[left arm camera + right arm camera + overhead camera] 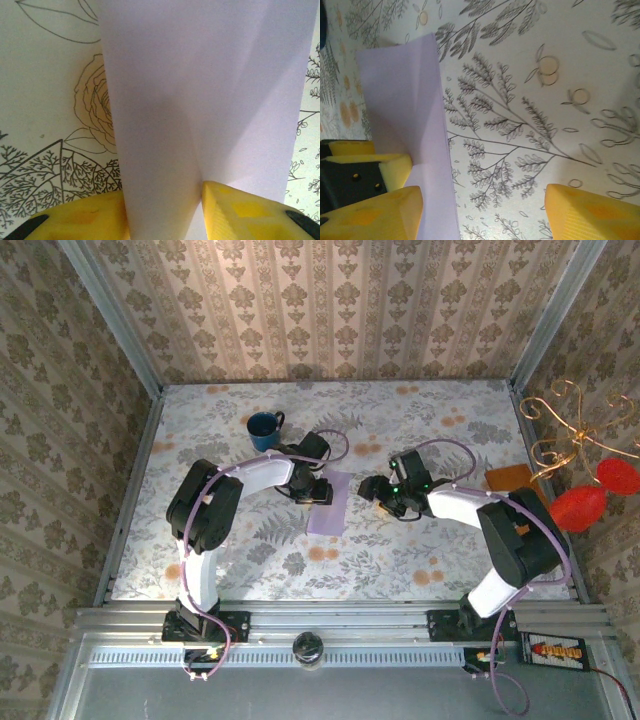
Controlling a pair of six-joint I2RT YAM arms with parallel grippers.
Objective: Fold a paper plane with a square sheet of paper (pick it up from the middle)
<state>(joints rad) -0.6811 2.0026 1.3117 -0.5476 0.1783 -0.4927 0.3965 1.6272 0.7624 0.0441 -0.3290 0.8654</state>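
The square sheet of paper (330, 508) is pale lilac and lies folded into a narrow strip at the table's middle. My left gripper (318, 492) sits low at the strip's left edge. In the left wrist view a raised flap of the paper (210, 90) leans between the yellow fingers of the left gripper (162, 220), whose jaws stand partly apart around it. My right gripper (375, 490) hovers just right of the strip. In the right wrist view the right gripper (482, 215) is open wide, with its left finger over the edge of the paper (405, 100) and bare table between the jaws.
A blue mug (265, 428) stands behind the left gripper. An orange-brown flat rectangle (510, 478) lies at the table's right edge. Red balloon shapes (590, 495) and a gold wire stand (575, 430) sit beyond that edge. Patterned walls close in the back and sides.
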